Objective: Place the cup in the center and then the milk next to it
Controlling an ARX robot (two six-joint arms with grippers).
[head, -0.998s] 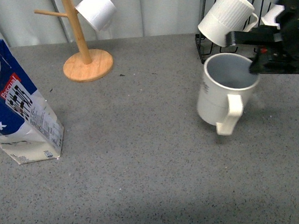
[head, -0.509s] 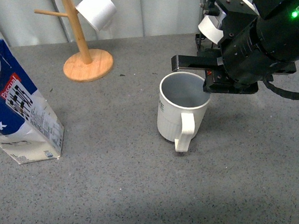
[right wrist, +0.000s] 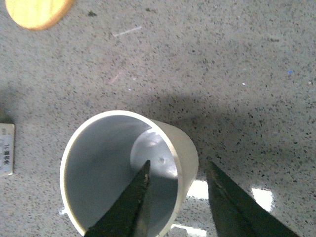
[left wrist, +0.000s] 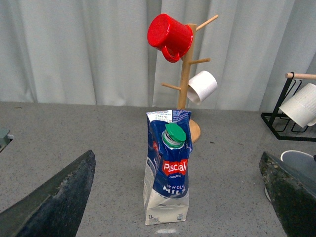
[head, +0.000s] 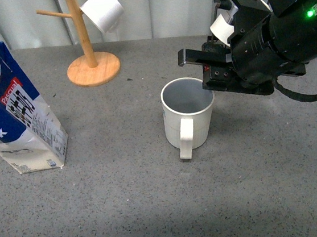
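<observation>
The cup [head: 188, 115] has come from near the rack at the right to the middle of the table [head: 128, 207]. Half a second ago it hung tilted; now it stands upright on its base, handle toward the camera. The right gripper [right wrist: 177, 165] straddles the cup's far-right wall, one finger [right wrist: 129, 205] inside and the other outside. The jaws are slightly parted, with a gap on each side of the wall, so nothing is gripped.

The milk [head: 19, 114] stands upright well to the left, apart from the cup. The left gripper [left wrist: 177, 160] faces it with jaws spread wide and empty.

Behind, between the two, is a wooden mug tree [head: 85, 46] with a small white cup [head: 102, 9] on a peg; the left wrist view also shows a red cup [left wrist: 169, 37] on top. The right arm hides most of a black wire rack [left wrist: 289, 123] holding a ribbed white mug [left wrist: 301, 104].

The carton's red band reads "Pascual", with "MILK" beneath and "1L" near the bottom; the finer print is too small to read.
</observation>
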